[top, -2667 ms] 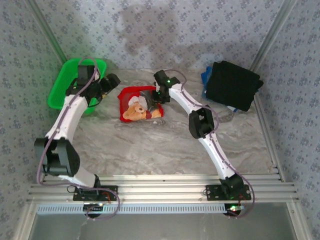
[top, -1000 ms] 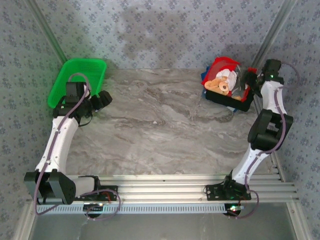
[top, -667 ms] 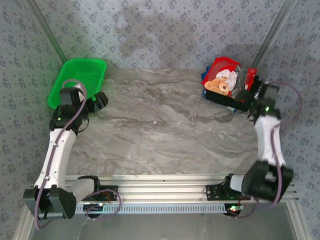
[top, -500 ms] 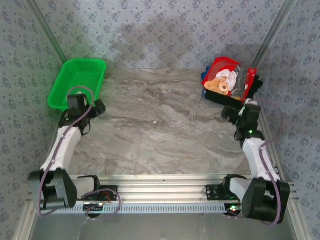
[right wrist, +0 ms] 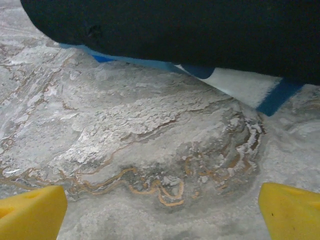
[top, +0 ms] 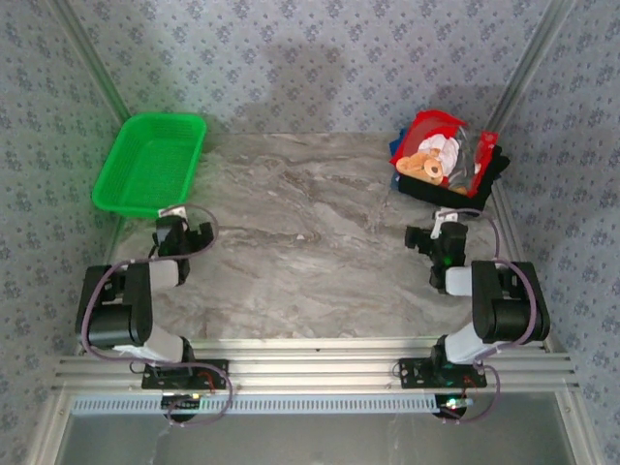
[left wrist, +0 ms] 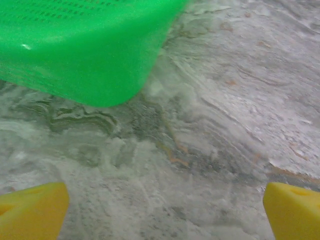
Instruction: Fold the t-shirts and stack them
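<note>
The red t-shirt [top: 438,145], print too small to read, hides most of the black t-shirt [right wrist: 175,25] and blue t-shirt [right wrist: 281,95]; left gripper [left wrist: 162,212] and right gripper [right wrist: 161,210] gape wide, empty.

Grey marbled tabletop [top: 310,262], floral-patterned bluish walls [top: 310,58], metal corner posts [top: 521,73], slotted aluminium rails [top: 310,363], seemingly diffuse light

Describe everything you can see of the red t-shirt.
The red t-shirt is soft, bright cloth, folded into a compact bundle with a white-and-orange print facing up and a greyish patch beside it that I cannot make out. It lies slightly rumpled on top of the black t-shirt, with blue cloth showing beneath, at the far right corner of the table. Nothing rests on it.
</note>
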